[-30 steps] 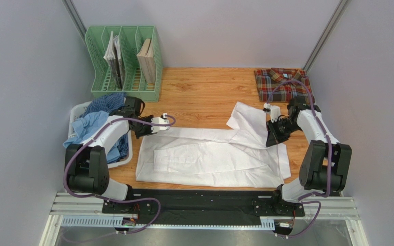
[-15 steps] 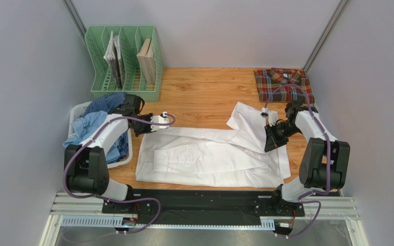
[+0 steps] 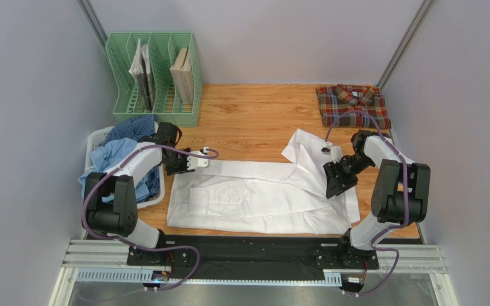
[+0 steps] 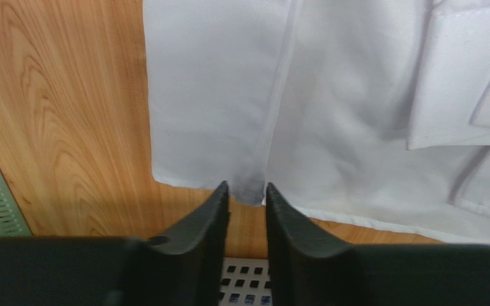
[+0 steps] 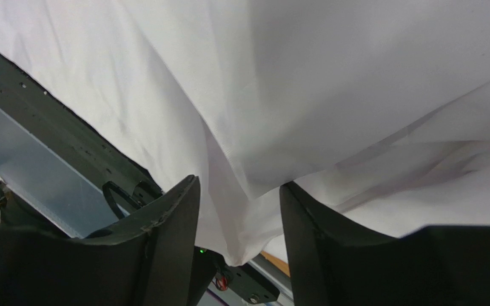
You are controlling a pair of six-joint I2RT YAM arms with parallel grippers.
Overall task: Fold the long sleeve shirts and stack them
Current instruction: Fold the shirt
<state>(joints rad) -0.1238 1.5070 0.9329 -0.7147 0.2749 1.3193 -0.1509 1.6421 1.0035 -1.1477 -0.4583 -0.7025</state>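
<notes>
The plain white button-up shirt [image 3: 260,197] lies spread across the middle of the wooden counter [image 3: 254,108]. My left gripper [image 4: 247,189] is parted slightly, with the hem's corner loose between its tips. My right gripper [image 5: 240,191] gapes wider, a ridge of cloth draped between, nothing clamped. Pulling away carelessly could snag fabric and drag the fold open

Smooth matt cloth white shirt [image 3: 260,197] on a grained, faintly glossy wooden table [image 3: 247,121].
</notes>
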